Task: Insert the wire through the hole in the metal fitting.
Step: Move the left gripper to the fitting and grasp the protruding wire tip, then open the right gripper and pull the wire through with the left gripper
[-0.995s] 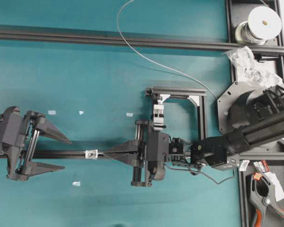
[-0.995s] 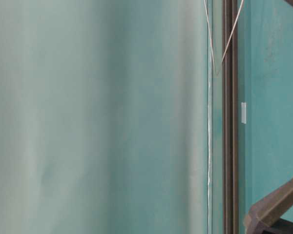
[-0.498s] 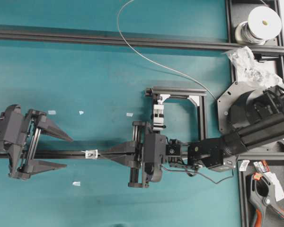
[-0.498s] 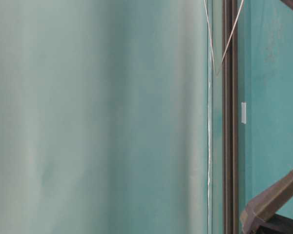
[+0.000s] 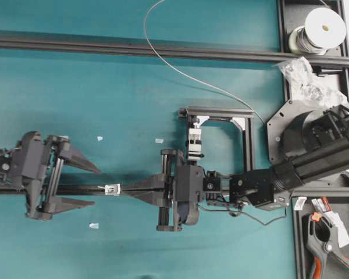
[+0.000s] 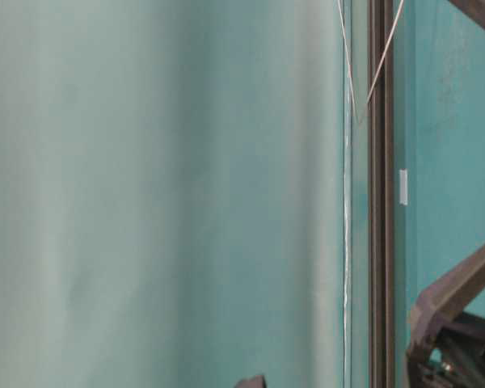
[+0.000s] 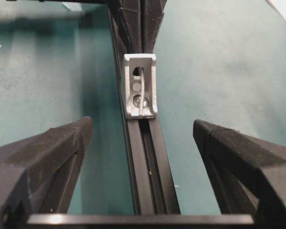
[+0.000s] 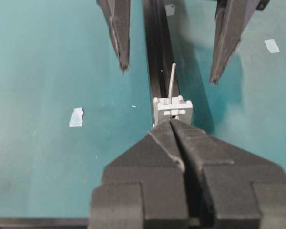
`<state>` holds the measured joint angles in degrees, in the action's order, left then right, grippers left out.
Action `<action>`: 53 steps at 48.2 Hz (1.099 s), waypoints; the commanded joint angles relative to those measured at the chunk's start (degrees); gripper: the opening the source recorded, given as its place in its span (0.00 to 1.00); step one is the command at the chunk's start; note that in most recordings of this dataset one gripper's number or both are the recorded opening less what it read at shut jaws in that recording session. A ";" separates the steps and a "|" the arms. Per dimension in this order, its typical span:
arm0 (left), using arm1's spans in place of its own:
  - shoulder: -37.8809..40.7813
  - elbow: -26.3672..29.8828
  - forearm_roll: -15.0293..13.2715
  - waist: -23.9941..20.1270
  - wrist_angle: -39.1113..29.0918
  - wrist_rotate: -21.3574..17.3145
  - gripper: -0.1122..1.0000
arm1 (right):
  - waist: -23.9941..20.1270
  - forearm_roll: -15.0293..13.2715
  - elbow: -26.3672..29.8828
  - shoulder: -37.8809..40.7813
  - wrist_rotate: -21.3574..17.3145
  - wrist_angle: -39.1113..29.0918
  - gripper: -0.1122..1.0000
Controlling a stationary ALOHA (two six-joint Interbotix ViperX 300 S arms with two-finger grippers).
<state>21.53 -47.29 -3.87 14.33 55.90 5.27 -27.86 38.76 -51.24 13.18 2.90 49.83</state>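
Gleaming silver metal fitting, squarish, thin wire protruding

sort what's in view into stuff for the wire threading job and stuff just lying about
For the job:
- thin silvery-grey wire
- small shiny silver metal fitting
- open left hand
- shut right hand

Lying about:
- white spool
- crumpled clear plastic bag
- white tape scraps

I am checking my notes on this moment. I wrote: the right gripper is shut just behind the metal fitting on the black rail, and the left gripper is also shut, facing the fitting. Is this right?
Not quite. The left gripper is open, not shut: the left wrist view shows its two fingers spread wide on either side of the black rail. The rest stands: the right gripper is shut just behind the metal fitting.
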 commanded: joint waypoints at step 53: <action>-2.81 3.78 0.09 -0.70 -5.01 0.70 0.01 | 0.18 -0.26 0.44 -0.70 -0.88 0.26 0.10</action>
<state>20.65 -43.95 -3.87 13.54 50.98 5.89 -27.69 38.76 -51.24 13.18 2.20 49.83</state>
